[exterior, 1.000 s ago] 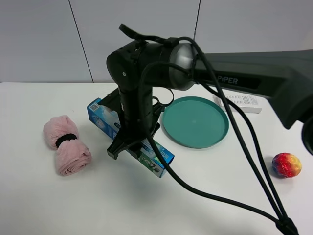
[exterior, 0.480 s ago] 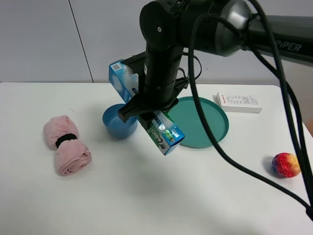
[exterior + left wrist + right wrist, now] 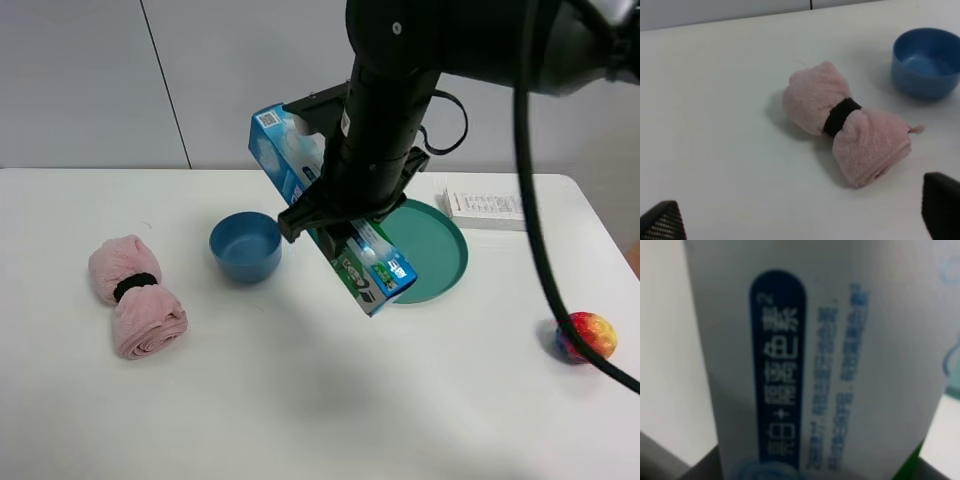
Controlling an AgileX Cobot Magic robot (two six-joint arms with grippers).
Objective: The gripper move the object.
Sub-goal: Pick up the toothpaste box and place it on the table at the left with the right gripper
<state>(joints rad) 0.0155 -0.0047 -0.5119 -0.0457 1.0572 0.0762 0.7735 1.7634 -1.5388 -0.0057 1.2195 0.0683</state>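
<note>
My right gripper (image 3: 332,222) is shut on the long blue and white toothpaste box (image 3: 378,272). It holds the box tilted in the air, green end down, above the table between the blue bowl and the teal plate. In the right wrist view the box (image 3: 830,365) fills the picture, close and blurred. My left gripper (image 3: 800,217) is open and empty, over the table near the pink towel roll. Only its two dark fingertips (image 3: 940,207) show. It does not show in the exterior high view.
A pink towel roll with a black band (image 3: 135,295) lies at the left and also shows in the left wrist view (image 3: 847,122). A blue bowl (image 3: 246,245), a teal plate (image 3: 445,250), a small white box (image 3: 487,208) and a colourful ball (image 3: 587,335) sit on the white table.
My right arm has lifted the toothpaste box off the blue bowl and carried it up and to the right. The blue bowl, hidden before, now shows.
</note>
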